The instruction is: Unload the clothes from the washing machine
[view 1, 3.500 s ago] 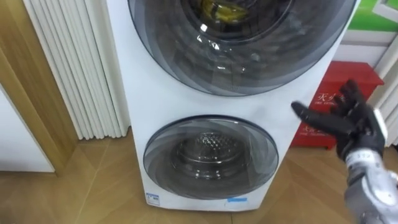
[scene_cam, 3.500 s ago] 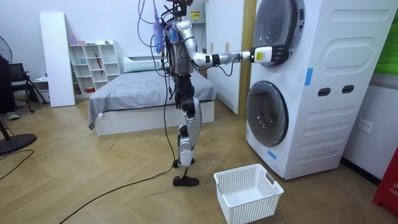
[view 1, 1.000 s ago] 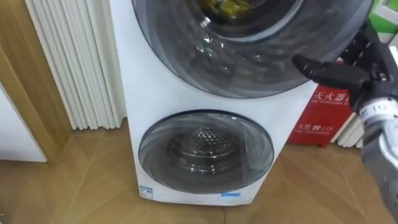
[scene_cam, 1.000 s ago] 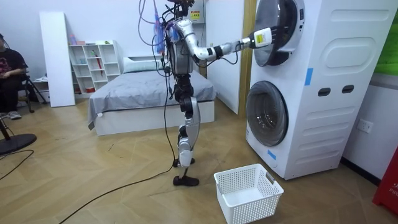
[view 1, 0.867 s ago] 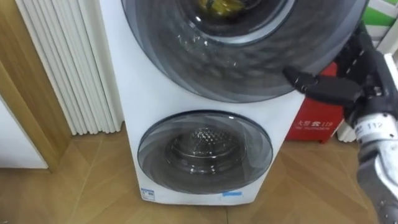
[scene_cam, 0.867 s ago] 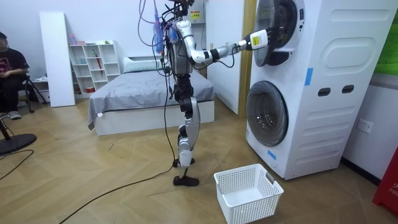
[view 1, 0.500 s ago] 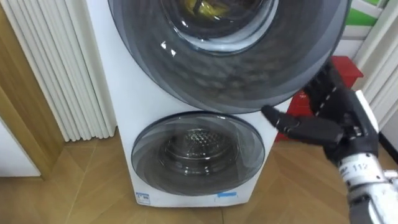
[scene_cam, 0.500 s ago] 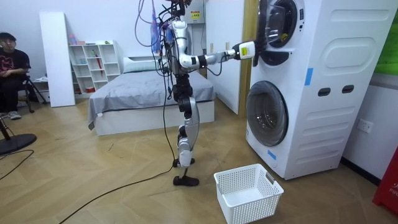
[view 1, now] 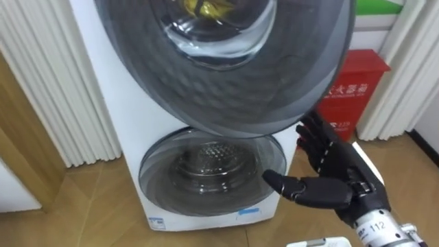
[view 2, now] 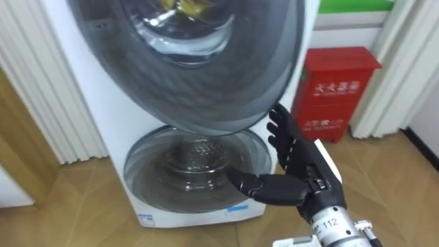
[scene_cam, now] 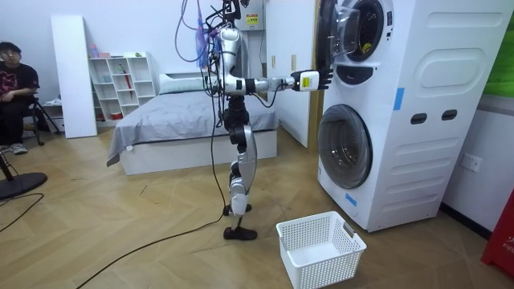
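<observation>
Bedroom, wood floor; robot stands facing the stacked washer, with a white basket on the floor near its feet. Your right hand hangs just under the rim of the swung-out upper door, fingers spread, thumb out, gripping nothing. Yellow clothes show through that door's glass, up top; lower door closed.

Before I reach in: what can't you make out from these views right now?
The yellow item: eye views, behind the upper door glass, cut off by the top edge; kind unclear.
What lies behind the lower door: eye views, its dark glass dims it.
Contact between the right robot hand and the upper door: eye views, depth unclear.
</observation>
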Controlling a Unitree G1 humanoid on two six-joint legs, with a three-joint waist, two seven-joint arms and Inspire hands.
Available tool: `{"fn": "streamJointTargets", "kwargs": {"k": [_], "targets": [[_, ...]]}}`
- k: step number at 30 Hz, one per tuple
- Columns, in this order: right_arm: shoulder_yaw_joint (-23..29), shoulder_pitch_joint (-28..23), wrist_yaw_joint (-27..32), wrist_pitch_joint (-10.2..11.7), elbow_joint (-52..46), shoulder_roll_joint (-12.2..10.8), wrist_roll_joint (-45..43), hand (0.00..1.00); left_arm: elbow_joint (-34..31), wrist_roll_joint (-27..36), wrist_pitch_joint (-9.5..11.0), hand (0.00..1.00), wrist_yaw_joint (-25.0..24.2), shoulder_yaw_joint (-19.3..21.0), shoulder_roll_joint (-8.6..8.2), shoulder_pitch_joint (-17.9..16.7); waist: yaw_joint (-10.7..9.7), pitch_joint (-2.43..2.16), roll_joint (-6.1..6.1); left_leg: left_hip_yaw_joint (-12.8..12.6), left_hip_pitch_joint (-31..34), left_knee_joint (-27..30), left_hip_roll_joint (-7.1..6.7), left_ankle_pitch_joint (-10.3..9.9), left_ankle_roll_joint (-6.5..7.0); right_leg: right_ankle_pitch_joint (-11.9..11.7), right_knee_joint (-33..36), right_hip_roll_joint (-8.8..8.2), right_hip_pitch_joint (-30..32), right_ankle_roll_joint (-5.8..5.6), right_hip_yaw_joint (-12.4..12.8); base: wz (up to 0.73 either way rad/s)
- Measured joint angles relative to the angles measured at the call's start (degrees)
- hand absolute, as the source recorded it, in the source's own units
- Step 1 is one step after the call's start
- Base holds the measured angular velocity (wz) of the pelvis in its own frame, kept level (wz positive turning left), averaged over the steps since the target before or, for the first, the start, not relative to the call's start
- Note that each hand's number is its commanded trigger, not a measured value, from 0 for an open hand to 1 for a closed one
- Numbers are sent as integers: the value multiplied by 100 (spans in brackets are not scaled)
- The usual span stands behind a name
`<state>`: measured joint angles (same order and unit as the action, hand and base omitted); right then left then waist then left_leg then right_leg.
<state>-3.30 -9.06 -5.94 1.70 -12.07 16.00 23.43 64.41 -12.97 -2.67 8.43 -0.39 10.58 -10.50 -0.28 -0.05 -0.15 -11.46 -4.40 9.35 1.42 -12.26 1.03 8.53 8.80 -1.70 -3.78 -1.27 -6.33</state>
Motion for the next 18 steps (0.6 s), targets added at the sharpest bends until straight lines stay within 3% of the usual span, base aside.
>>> {"fn": "streamJointTargets", "kwargs": {"k": [9, 14, 18], "targets": [[39, 8, -183, 4, -583, -12, -55, 0, -6, 2, 333, 0, -9, 12, -82, 388, 24, -8, 23, -224, -50, -52, 1, 1, 1, -3, 3, 21, 84, 4, 235, -14], [7, 73, -170, -17, -1278, -17, -191, 0, 78, 7, 408, 0, -10, 5, -91, 396, 87, 8, -2, -238, -154, -64, 6, 1, 0, -3, -6, 35, -4, 4, 273, -4], [10, 435, -182, -35, -1392, -28, -594, 0, 225, 7, 439, 0, -9, 0, -87, 333, 83, 34, -50, -252, -92, -81, 26, -1, -2, -14, 23, 63, 90, 23, 311, -3]]}}
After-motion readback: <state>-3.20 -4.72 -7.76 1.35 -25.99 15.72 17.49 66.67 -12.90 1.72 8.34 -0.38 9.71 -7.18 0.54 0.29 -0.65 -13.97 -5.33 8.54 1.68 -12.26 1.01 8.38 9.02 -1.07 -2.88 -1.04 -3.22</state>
